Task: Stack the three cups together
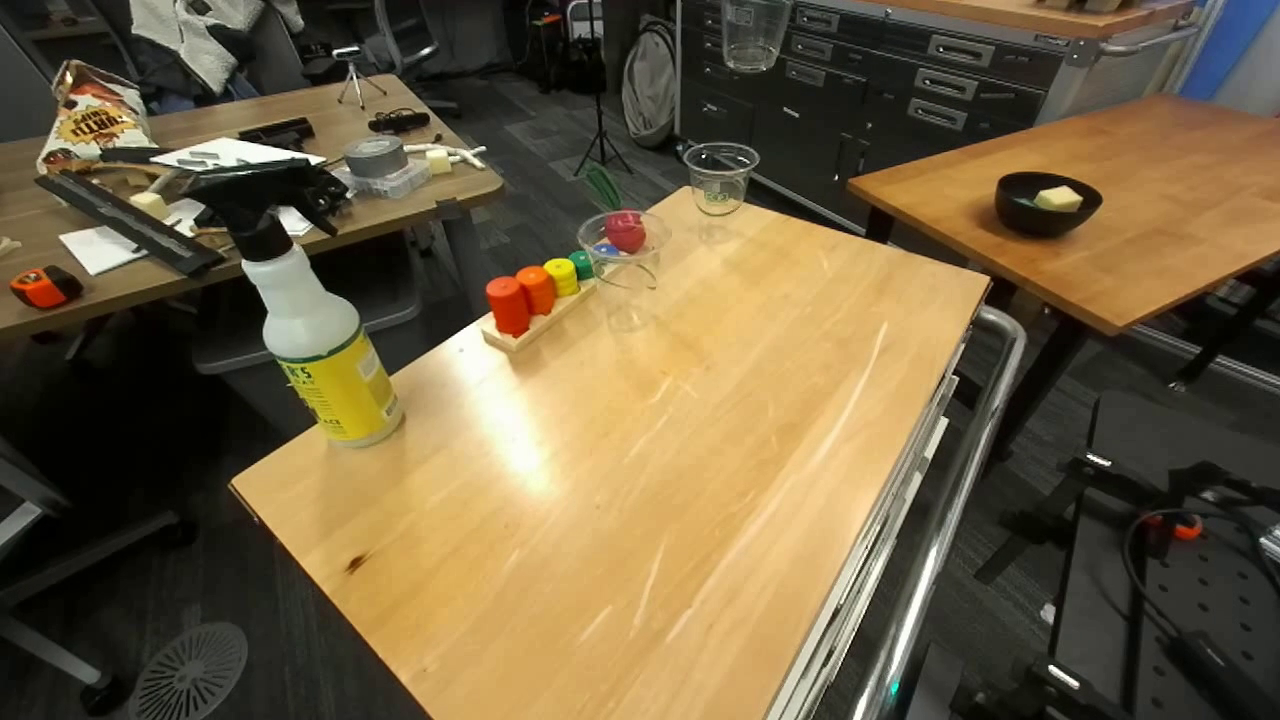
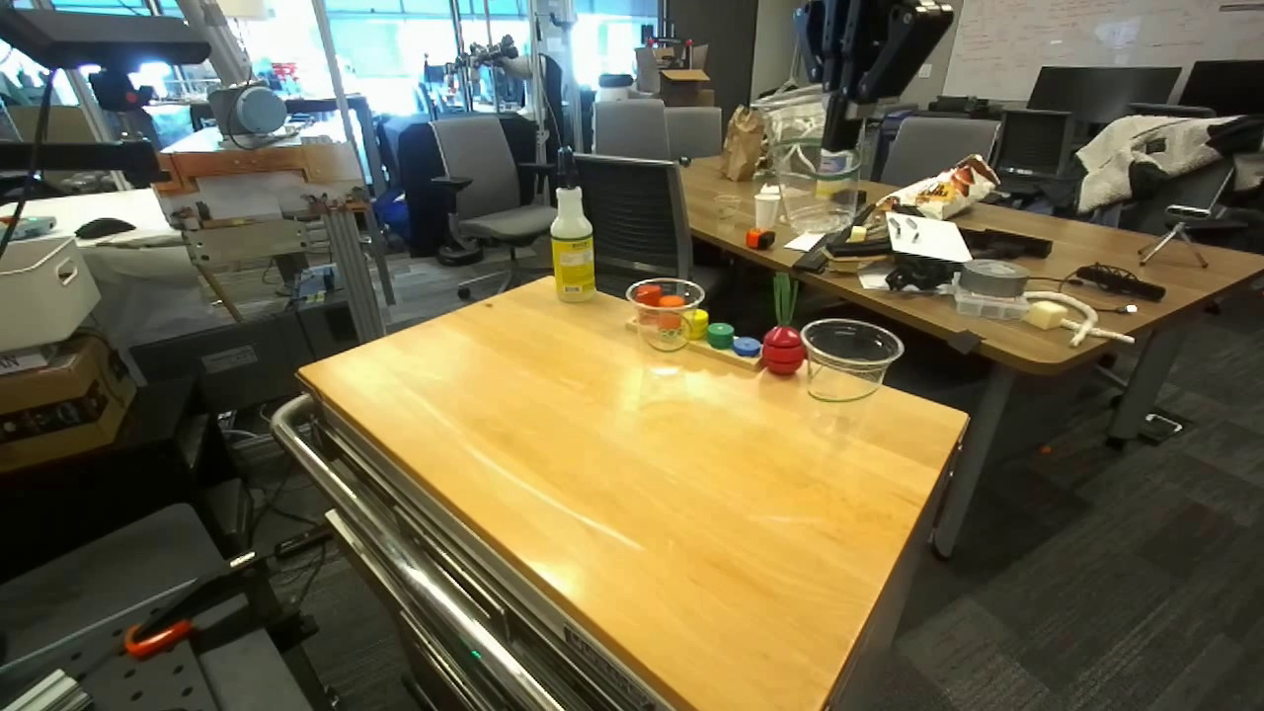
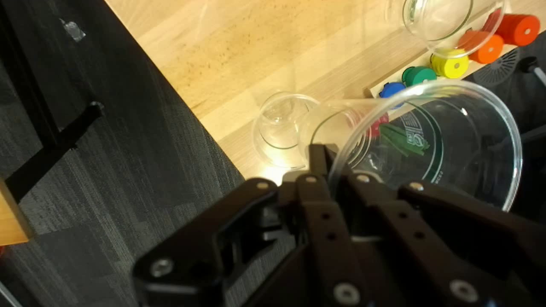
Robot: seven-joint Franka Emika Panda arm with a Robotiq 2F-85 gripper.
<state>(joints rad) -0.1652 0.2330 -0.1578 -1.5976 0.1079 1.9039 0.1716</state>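
Cups [image 1: 625, 280]: number three, unstacked. Include a first cup [image 2: 666, 321] beside the coloured blocks [image 1: 562, 277] and a second cup [image 2: 851, 365] near the red toy radish [image 2: 783, 353], both upright on the wooden tabletop [image 2: 592, 474]. With the gripper [image 3: 329, 160], pinches the third cup [image 1: 755, 40] by its wall, higher than the others.

The worktop [image 1: 700, 430] is smooth, glossy wood; the 3 cups [image 1: 720, 188] are clear, shiny plastic. Clocked from the centre of an exterior view: a polished metal rail [image 1: 955, 540] at 4 o'clock, a translucent plastic bottle [image 1: 318, 325] at 9, a matt bowl [image 1: 1030, 222] at 2, rough, fleecy cloth [image 1: 190, 38] at 10.
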